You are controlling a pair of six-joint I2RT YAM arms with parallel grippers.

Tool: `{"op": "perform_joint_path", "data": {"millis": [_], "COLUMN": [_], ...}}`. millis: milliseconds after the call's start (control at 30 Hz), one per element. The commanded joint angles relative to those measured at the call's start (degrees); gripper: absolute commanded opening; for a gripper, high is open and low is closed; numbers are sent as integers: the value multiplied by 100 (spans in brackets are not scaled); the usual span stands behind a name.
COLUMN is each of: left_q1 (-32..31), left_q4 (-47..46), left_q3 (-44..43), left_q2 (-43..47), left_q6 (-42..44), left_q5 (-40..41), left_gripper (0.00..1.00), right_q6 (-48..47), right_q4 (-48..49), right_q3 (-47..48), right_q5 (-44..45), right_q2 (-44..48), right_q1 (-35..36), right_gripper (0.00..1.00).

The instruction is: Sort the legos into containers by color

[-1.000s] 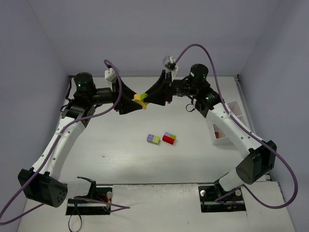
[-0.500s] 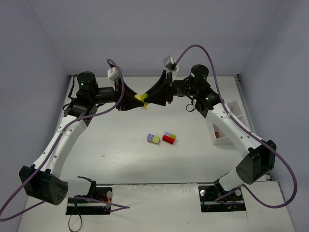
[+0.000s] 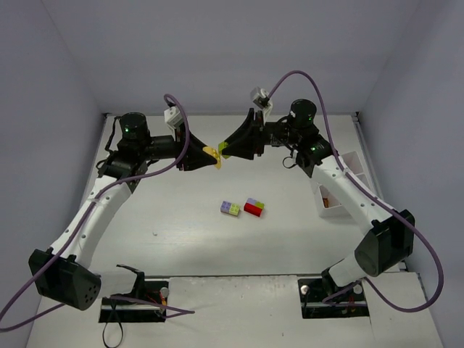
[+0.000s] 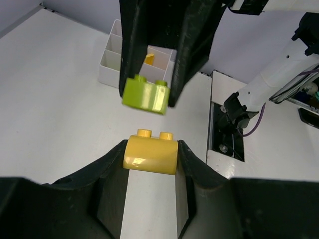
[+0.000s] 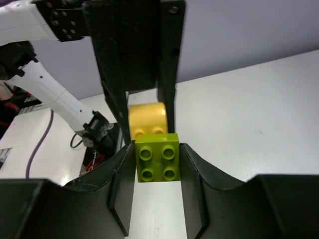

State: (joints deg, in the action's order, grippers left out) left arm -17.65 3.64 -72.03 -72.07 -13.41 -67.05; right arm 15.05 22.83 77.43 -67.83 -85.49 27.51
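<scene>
The left gripper (image 4: 150, 147) squeezes a small yellow plastic brick (image 4: 150, 155). The right gripper (image 5: 157, 149) squeezes a small lime green plastic brick (image 5: 157, 160). I think they hold one each so the two colours can go to different boxes. The bricks are near but not touching. Both arms reach up and inward, tips facing, above the white table (image 3: 181, 217). The white plastic six-box tray (image 3: 353, 157) sits far right. Other small bricks (image 3: 253, 209) lie on the table.

The overhead view looks down from above and behind the arm bases (image 3: 135, 293), taking in the whole worktop (image 3: 181, 217). Each wrist view sits close behind its own jaws, facing the other arm. Both share the yellow brick (image 4: 150, 154) and the green brick (image 5: 157, 158).
</scene>
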Motion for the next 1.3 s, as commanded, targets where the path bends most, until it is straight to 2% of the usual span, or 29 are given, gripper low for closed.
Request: {"op": "perform_joint_path", "data": {"millis": [0, 167, 333, 467, 733, 833, 1067, 1267], "left_q1": [51, 60, 60, 60, 51, 51, 51, 51], "left_q4": [-128, 31, 128, 347, 1120, 1218, 1139, 367], "left_q3": [-57, -22, 57, 101, 180, 286, 268, 251], "left_q2": [361, 396, 405, 413, 580, 747, 607, 10], "left_q6": [251, 339, 348, 383, 357, 357, 427, 418], "left_q5": [-107, -72, 60, 402, 1009, 1246, 1914, 2371], "left_gripper": [2, 2, 2, 2, 2, 2, 2, 2], "right_q6": [-2, -151, -564, -1073, -1364, -1399, -1408, -1663], "right_q4": [284, 91, -620, -1489, -2001, -2072, -2107, -2204], "right_q3": [-70, -263, -596, -755, -1457, -1625, -1880, -1925], "right_q5": [-2, -46, 305, 1489, 3844, 4329, 4840, 5254], "right_q2": [367, 586, 955, 1227, 1807, 1922, 2168, 2081], "right_q1": [-386, -930, -1712, -2257, -2609, -2680, -2724, -2724], "right_gripper": [0, 0, 0, 0, 0, 0, 0, 0]}}
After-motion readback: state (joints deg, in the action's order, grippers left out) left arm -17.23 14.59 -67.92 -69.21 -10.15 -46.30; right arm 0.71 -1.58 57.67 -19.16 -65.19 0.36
